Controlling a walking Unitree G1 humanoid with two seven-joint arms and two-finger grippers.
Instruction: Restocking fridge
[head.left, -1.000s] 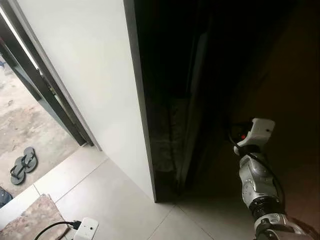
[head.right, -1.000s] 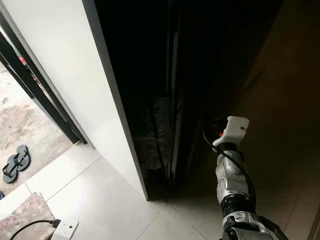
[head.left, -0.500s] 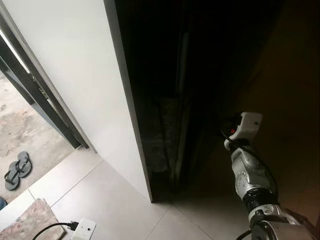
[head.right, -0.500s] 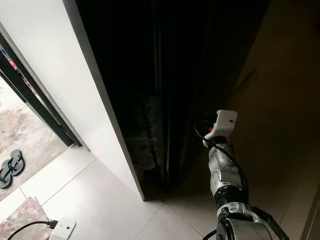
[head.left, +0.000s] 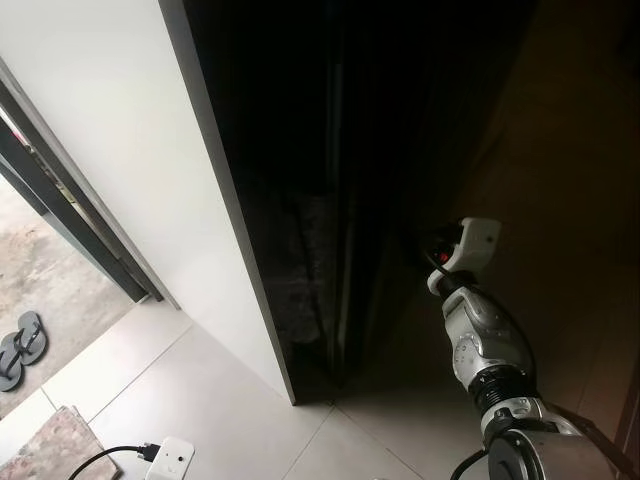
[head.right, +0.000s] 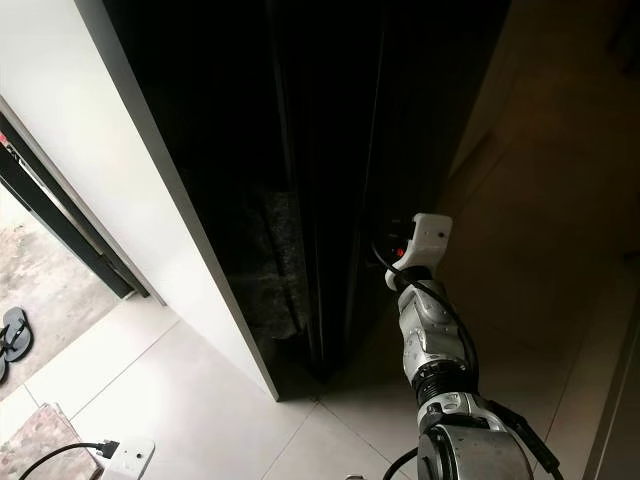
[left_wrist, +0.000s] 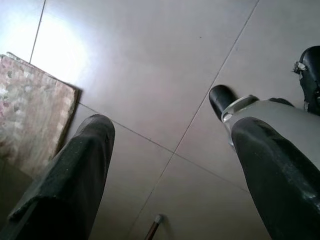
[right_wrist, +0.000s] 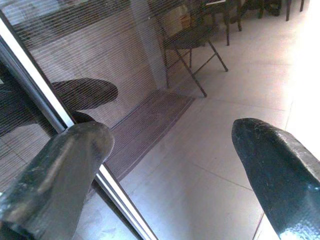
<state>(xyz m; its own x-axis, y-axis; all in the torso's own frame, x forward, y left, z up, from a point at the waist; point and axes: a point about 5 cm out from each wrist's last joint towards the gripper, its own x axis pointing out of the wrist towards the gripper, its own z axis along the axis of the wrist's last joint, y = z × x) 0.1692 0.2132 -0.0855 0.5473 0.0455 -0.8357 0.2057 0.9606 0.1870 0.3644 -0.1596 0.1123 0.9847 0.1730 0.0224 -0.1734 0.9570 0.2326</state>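
A tall black glossy fridge (head.left: 300, 200) stands against a white wall, its front very dark. My right arm is raised toward that front; its white wrist housing (head.left: 470, 240) shows beside the dark door. In the right wrist view my right gripper (right_wrist: 170, 140) is open and holds nothing. It is close to a shiny surface with a silver strip (right_wrist: 50, 105) that mirrors its fingers. My left gripper (left_wrist: 170, 145) hangs open and empty over the floor tiles.
The white wall (head.left: 130, 150) ends at a dark door frame (head.left: 60, 210), with sandals (head.left: 15, 345) outside. A patterned mat (head.left: 50, 445) lies on the tiles at lower left. My foot (left_wrist: 225, 100) shows below the left gripper.
The whole picture has shifted left, so the camera has turned. My raised right wrist has come a little nearer to the fridge front.
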